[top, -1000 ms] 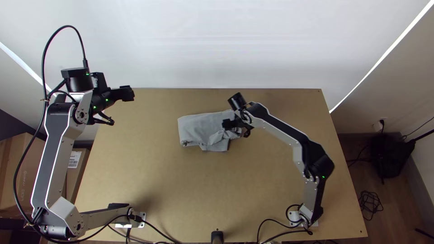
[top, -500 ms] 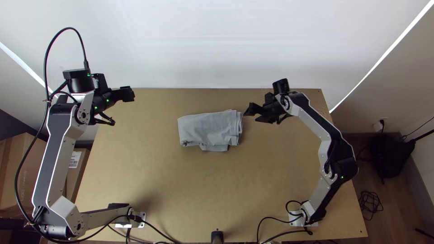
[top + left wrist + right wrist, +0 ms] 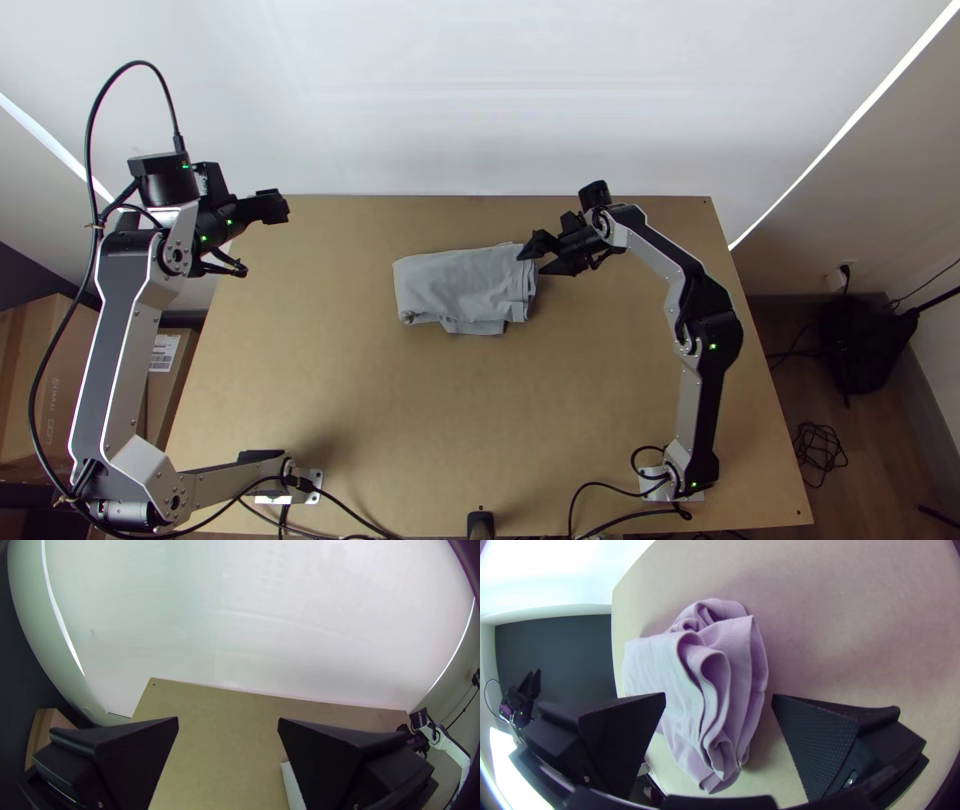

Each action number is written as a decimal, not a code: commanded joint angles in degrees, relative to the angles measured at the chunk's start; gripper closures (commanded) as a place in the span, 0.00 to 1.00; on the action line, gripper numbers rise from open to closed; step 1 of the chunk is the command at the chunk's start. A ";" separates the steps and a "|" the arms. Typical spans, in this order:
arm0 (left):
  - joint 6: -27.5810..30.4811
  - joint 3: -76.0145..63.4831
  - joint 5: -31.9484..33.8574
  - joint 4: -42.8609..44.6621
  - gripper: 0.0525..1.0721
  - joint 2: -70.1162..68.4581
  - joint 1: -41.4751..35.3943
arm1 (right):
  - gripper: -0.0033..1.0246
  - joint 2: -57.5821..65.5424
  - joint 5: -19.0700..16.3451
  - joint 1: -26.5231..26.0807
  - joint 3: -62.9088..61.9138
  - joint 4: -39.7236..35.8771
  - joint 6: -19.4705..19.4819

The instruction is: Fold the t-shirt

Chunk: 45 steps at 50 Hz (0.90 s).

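Note:
A grey t-shirt [image 3: 460,285] lies folded in a compact bundle on the table's far half; in the right wrist view the t-shirt [image 3: 710,690] shows several stacked layers with looped folds at one end. My right gripper [image 3: 530,257] is open at the bundle's right end, near its upper corner. Seen from the wrist, the right gripper [image 3: 719,695] has the cloth's layered end between and beyond its spread fingers, not clamped. My left gripper [image 3: 285,207] stands over the table's far left corner, away from the cloth. Between the open fingers of the left gripper [image 3: 228,720] there is no cloth.
The wooden table [image 3: 400,430] has bare surface in front of the cloth. A white wall [image 3: 480,100] rises behind the far edge. Cardboard boxes [image 3: 50,380] stand beyond the left edge, and black cables [image 3: 600,490] lie at the near edge.
My right gripper first drew off the cloth to the right, then came back left to its right end. The cloth's right end, bunched before, lies flatter. The left arm has shifted slightly left.

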 commanded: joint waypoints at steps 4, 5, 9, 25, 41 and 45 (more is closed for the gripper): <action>-0.07 0.74 -0.18 0.61 0.04 -1.75 1.35 | 0.05 3.73 -0.85 2.82 4.30 -0.10 -1.01; -0.16 0.74 -0.18 0.52 0.04 -1.84 1.35 | 0.05 3.99 -0.85 3.18 4.65 -0.10 -1.01; -0.16 0.47 -0.18 0.43 0.04 -2.19 1.70 | 0.05 5.31 -0.85 4.67 5.97 -0.28 -0.92; -0.16 -0.67 -0.26 -0.53 0.04 -3.95 3.28 | 0.22 9.62 -0.85 8.10 10.10 -1.07 -0.48; 0.54 -2.25 -0.18 -1.15 0.04 -5.36 5.12 | 0.97 6.89 0.12 1.51 7.20 -1.51 -0.74; 0.54 -2.60 -0.09 -1.06 0.04 -5.44 5.12 | 0.97 5.22 0.21 -2.54 5.70 -1.07 -0.74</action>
